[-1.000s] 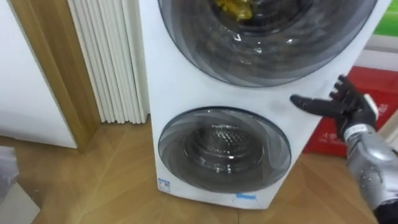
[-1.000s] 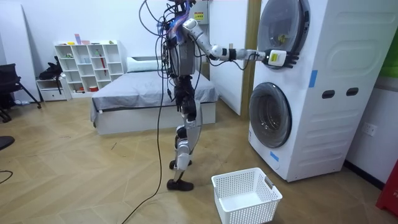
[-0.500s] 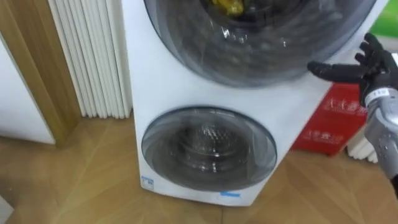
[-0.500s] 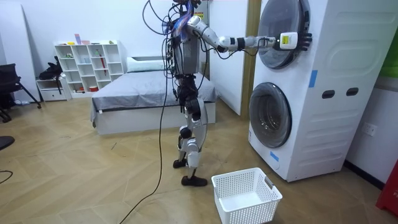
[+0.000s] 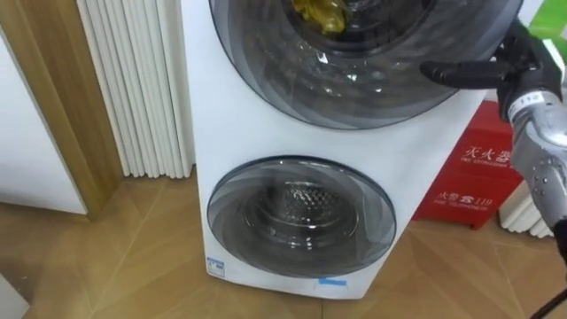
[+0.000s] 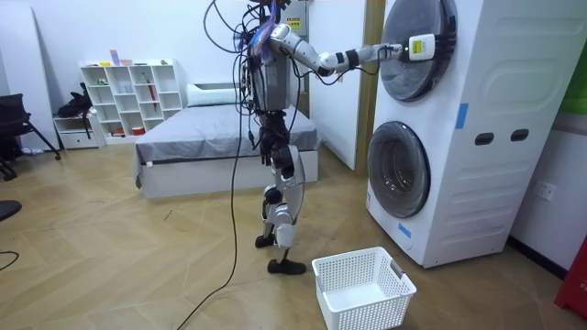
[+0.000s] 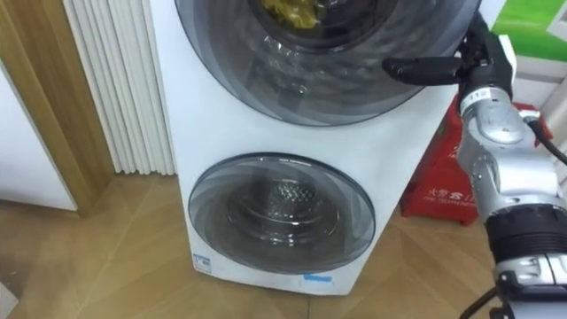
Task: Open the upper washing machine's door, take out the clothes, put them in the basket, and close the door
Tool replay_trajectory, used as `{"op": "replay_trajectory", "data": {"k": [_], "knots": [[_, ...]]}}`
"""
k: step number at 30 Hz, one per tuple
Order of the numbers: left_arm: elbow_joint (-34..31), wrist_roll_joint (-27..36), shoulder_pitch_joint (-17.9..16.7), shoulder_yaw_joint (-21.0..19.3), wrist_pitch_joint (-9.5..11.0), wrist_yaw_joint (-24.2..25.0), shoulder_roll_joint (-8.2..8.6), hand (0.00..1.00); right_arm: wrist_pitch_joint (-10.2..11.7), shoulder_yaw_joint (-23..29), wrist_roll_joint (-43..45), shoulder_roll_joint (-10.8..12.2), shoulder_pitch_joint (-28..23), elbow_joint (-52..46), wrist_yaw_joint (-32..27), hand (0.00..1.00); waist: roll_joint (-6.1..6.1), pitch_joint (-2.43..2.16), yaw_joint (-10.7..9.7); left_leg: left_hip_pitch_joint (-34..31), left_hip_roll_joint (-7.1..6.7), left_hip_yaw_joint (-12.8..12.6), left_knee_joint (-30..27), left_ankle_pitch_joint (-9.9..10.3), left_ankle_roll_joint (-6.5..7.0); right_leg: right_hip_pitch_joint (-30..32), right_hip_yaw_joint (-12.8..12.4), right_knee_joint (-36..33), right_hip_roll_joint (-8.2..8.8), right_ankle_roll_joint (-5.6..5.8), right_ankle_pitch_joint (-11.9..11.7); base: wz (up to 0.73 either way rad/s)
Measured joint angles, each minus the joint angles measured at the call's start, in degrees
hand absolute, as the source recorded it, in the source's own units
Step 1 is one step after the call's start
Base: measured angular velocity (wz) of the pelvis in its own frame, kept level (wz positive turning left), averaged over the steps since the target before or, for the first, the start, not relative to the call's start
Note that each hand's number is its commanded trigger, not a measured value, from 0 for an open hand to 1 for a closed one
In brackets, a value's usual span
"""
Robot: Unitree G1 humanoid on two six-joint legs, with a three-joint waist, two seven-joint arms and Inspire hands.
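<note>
White lattice laundry basket [image 6: 362, 290] sits on the wood floor by the robot's feet. On the washing machine [image 5: 202, 115], the right hand [image 5: 516, 66] has risen since a second ago to the round upper door's [image 5: 372, 89] right rim. One dark finger is straight across the glass. Yellow clothes [image 5: 317, 13] lie behind the glass.

The washing machine's [image 5: 221, 133] upper door [image 5: 372, 89] runs off the top edge. So do the yellow clothes [image 5: 319, 13] behind its glass, their shape unclear. At that door's right rim, the right hand's grip is unreadable.
</note>
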State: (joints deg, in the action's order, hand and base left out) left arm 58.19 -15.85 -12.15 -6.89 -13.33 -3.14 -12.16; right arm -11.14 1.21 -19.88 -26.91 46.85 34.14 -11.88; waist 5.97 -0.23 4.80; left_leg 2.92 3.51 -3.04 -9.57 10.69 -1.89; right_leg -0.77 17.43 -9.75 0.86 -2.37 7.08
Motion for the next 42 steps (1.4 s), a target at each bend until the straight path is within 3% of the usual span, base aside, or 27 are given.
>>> {"op": "replay_trajectory", "data": {"k": [8, 12, 21, 27, 30, 33, 37, 42], "knots": [[0.0, 0.0, 1.5, 1.5, 0.9, -0.4, -0.02, 0.00, -0.2, 0.0, 0.1, 0.0, 0.0, -4.1, -2.2, 0.00, 0.18, -0.04, -0.1, 0.7, -0.03, -0.2, 0.1, 0.0, 0.01, -0.2, -0.2, 0.1, 0.01, 0.15, 0.1, -0.01], [0.0, 0.0, 1.7, 1.4, 1.2, -0.4, -0.10, 0.00, -0.4, -0.4, 2.6, 0.1, -1.6, -9.1, -2.2, 0.00, 0.17, -0.05, 0.2, 1.2, 0.04, -1.7, 0.1, 0.0, 0.01, -0.2, -1.4, 0.0, -0.08, 0.14, 0.1, -0.14], [0.5, 0.2, 2.0, 1.7, 2.5, -0.4, -0.07, 0.00, -0.6, -0.5, 7.3, 0.4, -13.8, -28.3, -3.0, 0.00, 0.22, -0.03, 0.0, 1.9, 0.21, -3.2, 0.2, 0.0, 0.01, -0.5, -2.5, 0.0, -0.26, 0.11, 0.1, -0.08], [1.5, 0.6, 2.0, 3.9, 2.8, -0.5, -0.20, 0.00, -0.6, 0.1, 9.0, 2.4, -21.5, -38.0, -2.3, 0.00, 0.18, -0.01, -0.6, 2.9, 0.31, -4.0, 0.3, 0.0, -0.02, -1.2, -3.2, 0.1, -0.27, 0.07, 0.1, -0.05], [1.6, 0.7, 1.4, 5.2, 3.6, -0.5, -0.19, 0.00, 0.1, 0.4, 9.5, 4.7, -24.9, -43.0, -1.7, 0.00, -0.16, 0.12, -1.5, 3.0, 0.77, -4.9, 0.4, 0.5, -0.16, -1.2, -3.3, 0.1, -0.39, 0.02, 0.0, 0.00], [1.7, 2.1, 0.5, 5.7, 4.3, -0.5, -0.09, 0.00, 2.6, 1.1, 9.7, 6.0, -30.7, -48.2, 0.0, 0.00, -0.50, 0.27, -1.8, 3.3, 1.02, -4.9, 0.4, 0.9, -0.26, -1.6, -3.2, 0.1, -0.97, -0.01, 0.0, 0.00], [1.6, 2.8, -1.3, 7.0, 5.3, -0.9, 0.20, 0.00, 5.6, 1.1, 9.8, 6.2, -37.0, -54.3, 3.4, 0.00, -1.40, -0.08, -3.3, 3.3, 0.97, -5.0, 0.6, 1.0, -0.21, -1.6, -3.1, 0.2, -0.92, 0.01, 0.0, 0.00], [1.6, 2.8, -1.6, 7.1, 7.8, -1.0, 0.00, 0.00, 7.5, 0.3, 9.4, 6.2, -39.1, -56.1, 7.3, 0.00, -2.16, -0.17, -4.1, 3.6, 1.00, -5.6, 0.9, 0.9, -0.21, -1.5, -3.5, 0.1, -0.97, 0.01, 0.0, -0.04]]}}
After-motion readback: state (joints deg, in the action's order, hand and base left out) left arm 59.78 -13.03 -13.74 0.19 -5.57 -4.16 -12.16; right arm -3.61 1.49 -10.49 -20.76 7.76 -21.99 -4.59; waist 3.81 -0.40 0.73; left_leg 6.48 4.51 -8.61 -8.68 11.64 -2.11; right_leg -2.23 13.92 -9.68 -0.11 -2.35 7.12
